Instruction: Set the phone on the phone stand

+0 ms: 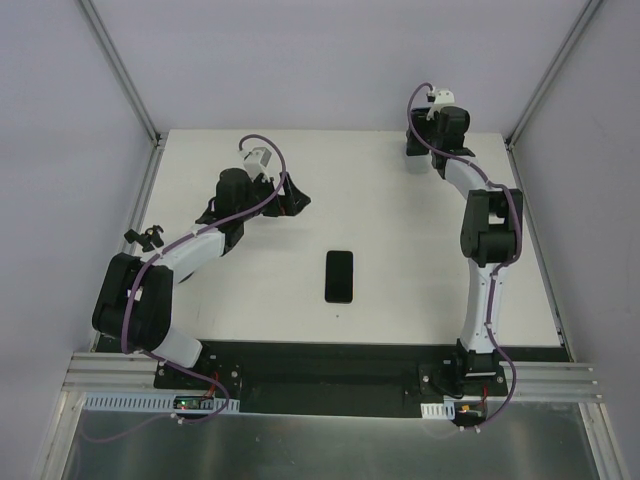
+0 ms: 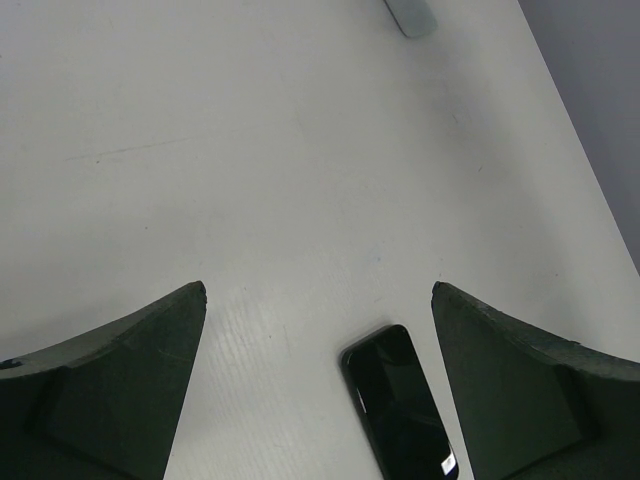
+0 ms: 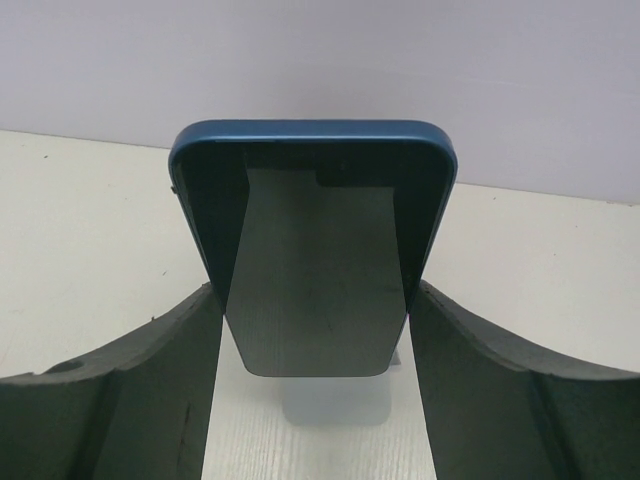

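A blue-edged phone (image 3: 205, 190) stands upright in the right wrist view, with a grey reflection in the face turned to the camera and the paler base of the phone stand below. My right gripper (image 3: 315, 290) has one finger pressed on each side edge of this phone; it sits at the table's far right (image 1: 418, 150), where phone and stand show left of the wrist. A second phone, black (image 1: 339, 276), lies flat mid-table. My left gripper (image 1: 288, 195) is open and empty, with the black phone (image 2: 400, 410) ahead near its right finger.
The white table (image 1: 400, 220) has grey walls at the back and both sides. In the left wrist view a grey piece (image 2: 410, 15) shows at the top edge, cut off by the frame. The table's right edge runs close behind the right arm.
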You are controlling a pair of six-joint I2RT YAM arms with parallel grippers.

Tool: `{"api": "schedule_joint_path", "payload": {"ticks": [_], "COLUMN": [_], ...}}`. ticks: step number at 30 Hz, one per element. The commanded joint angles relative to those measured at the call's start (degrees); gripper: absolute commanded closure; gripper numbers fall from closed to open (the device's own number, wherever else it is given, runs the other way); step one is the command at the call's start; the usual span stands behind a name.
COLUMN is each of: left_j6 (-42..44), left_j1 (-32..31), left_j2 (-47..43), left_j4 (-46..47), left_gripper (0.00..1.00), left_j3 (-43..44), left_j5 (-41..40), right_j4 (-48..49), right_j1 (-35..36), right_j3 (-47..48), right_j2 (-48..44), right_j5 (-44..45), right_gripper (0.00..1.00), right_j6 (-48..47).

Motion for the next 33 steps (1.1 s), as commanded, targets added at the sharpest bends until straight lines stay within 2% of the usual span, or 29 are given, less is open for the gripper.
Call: {"api": "schedule_joint_path", "payload": {"ticks": [1, 13, 28, 31, 33], "left_j6": [-0.9, -1.0, -1.2, -1.2, -1.0], "left_j1": [0.4, 0.4, 0.4, 0.4, 0.4], "left_j2": [-0.3, 0.0, -0.2, -0.3, -0.3], "left_j4": [2.7, 2.8, 3.0, 3.0, 3.0], "left_gripper": [0.07, 0.07, 0.07, 0.07, 0.07], "left_j3": [1.7, 1.9, 1.6, 1.5, 1.5], "left_j5": [1.5, 2.0, 2.0, 1.9, 1.9], "right_j4": [6.2, 5.0, 6.1, 5.0, 4.1], "right_j1": [-0.4, -1.3, -0.8, 0.3, 1.0], "right_j3": [4.8, 8.3, 1.7, 1.4, 1.6], "right_j2": [0.4, 4.1, 3.3, 3.3, 3.4], "right_j5": [0.2, 0.3, 0.9, 2.9, 7.2], "right_gripper": [1.00, 0.99, 1.00, 0.99, 1.00], "right_j6": [-2.2, -3.4, 0.1, 0.0, 1.0]}}
